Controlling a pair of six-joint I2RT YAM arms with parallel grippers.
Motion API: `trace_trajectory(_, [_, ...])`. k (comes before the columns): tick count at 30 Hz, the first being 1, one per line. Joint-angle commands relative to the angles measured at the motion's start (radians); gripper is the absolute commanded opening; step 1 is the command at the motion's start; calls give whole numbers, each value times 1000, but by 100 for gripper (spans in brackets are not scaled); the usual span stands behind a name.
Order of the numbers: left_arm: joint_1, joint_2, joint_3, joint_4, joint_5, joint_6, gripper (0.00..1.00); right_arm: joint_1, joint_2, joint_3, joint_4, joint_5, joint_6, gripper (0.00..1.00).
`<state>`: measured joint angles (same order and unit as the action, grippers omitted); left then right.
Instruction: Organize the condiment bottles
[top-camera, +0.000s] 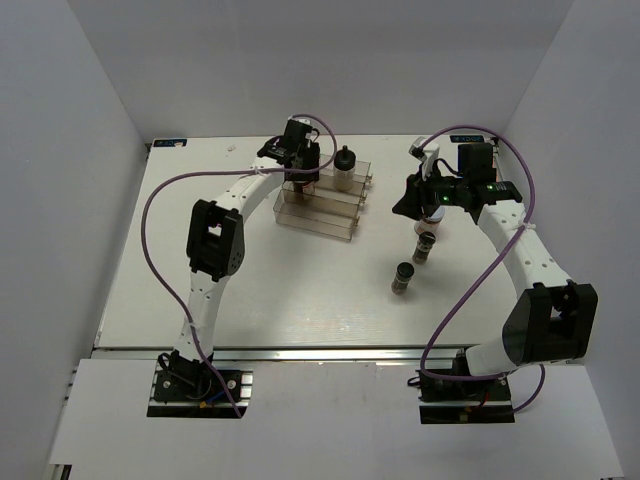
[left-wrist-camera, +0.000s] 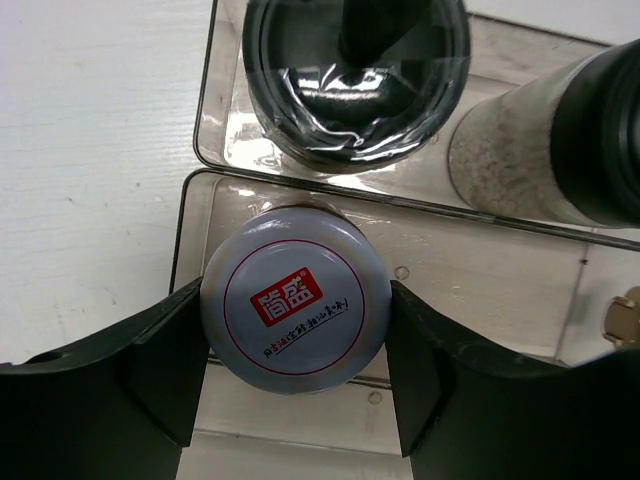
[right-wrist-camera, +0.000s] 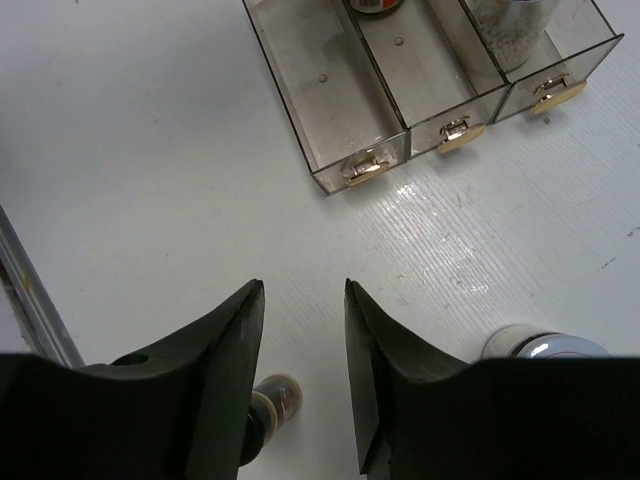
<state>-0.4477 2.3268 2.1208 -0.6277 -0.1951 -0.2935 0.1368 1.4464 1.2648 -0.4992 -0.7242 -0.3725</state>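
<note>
While the left gripper (left-wrist-camera: 295, 345) is letting go of the white-lidded jar (left-wrist-camera: 295, 300) squarely between its fingers (left-wrist-camera: 165, 365), over a tier of the clear rack (left-wrist-camera: 480, 270), it should seat it flat, part evenly, then lift straight; the right gripper (right-wrist-camera: 305, 350) holds its fingers apart, empty; a small bottle (right-wrist-camera: 270, 400) shows just beside one.

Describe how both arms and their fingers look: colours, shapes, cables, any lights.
Both the left arm and right arm have white links with boxy black joint housings, on black bases. A purple cable loops along each. The right wrist shows a small green light. The left fingers and right fingers are matte black, wedge-shaped, tapering to blunt tips.
</note>
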Motion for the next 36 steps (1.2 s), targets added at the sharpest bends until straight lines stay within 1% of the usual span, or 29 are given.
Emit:
trace_trajectory(1, [3, -38, 13, 57, -7, 5, 71, -5, -9, 15, 8, 12, 0, 44])
trace_trajectory(2, [3, -37, 13, 59, -9, 5, 74, -5, -8, 15, 8, 20, 6, 46])
trace_trajectory(3, [3, -37, 14, 57, -9, 8, 80, -3, -9, 18, 7, 26, 12, 48])
trace_trajectory(5, [3, -37, 21, 49, -9, 7, 86, -5, -12, 25, 7, 42, 26, 51])
trace_trajectory(6, [3, -38, 22, 49, -6, 8, 90, -3, -12, 30, 7, 46, 36, 52])
trace_trajectory(7, [3, -41, 27, 45, -7, 8, 92, -3, -18, 36, 11, 54, 44, 56])
trace_trajectory(9, [3, -52, 45, 31, -6, 1, 98, -5, -21, 42, 16, 91, 72, 58])
trace_trajectory(10, [3, -60, 47, 31, 3, -1, 98, -5, -21, 51, 19, 109, 84, 60])
trace_trajectory(11, [3, -82, 47, 34, 3, -9, 98, -5, -21, 56, 28, 162, 99, 62])
trace_trajectory(12, [3, -98, 44, 37, 5, -13, 98, -5, -20, 61, 28, 193, 122, 66])
trace_trajectory(13, [3, -113, 41, 36, 5, -15, 98, -5, -21, 65, 33, 225, 136, 68])
trace_trajectory(14, [3, -130, 36, 34, 2, -19, 98, -5, -21, 73, 43, 299, 148, 72])
trace_trajectory(15, [3, -174, 15, 37, 2, -24, 98, -5, -23, 77, 47, 342, 162, 87])
trace_trajectory(16, [3, -199, -2, 37, 3, -26, 98, -5, -23, 79, 51, 386, 194, 89])
trace_trajectory(17, [3, -227, -22, 40, 3, -33, 98, -5, -21, 88, 51, 452, 198, 89])
trace_trajectory(19, [3, -315, -94, 48, 19, -38, 98, -5, -12, 93, 51, 509, 204, 89])
trace_trajectory(20, [3, -348, -125, 57, 38, -38, 98, -5, -6, 96, 51, 570, 208, 89])
trace_trajectory(21, [3, -418, -159, 62, 51, -41, 98, -5, 12, 96, 51, 604, 216, 89])
trace_trajectory(22, [3, -456, -232, 69, 62, -39, 98, -5, 26, 99, 47, 635, 224, 89])
trace_trajectory(23, [3, -496, -273, 74, 78, -39, 98, -6, 40, 105, 39, 672, 237, 89])
trace_trajectory(24, [3, -538, -318, 82, 86, -41, 98, -14, 70, 123, 16, 680, 250, 89])
trace_trajectory(25, [3, -622, -405, 91, 94, -41, 98, -19, 87, 130, 10, 683, 263, 89])
trace_trajectory(27, [3, -703, -487, 95, 98, -55, 98, -29, 126, 145, 5, 674, 277, 89])
trace_trajectory(28, [3, -781, -560, 97, 100, -61, 98, -29, 141, 150, 5, 677, 280, 89])
trace_trajectory(31, [3, -894, -669, 103, 100, -93, 98, -32, 204, 179, -1, 695, 282, 89])
trace_trajectory(32, [3, -962, -738, 105, 100, -108, 98, -39, 218, 186, -2, 695, 280, 89])
trace_trajectory(36, [3, -1098, -872, 82, 56, -147, 98, -51, 278, 212, -13, 683, 277, 89])
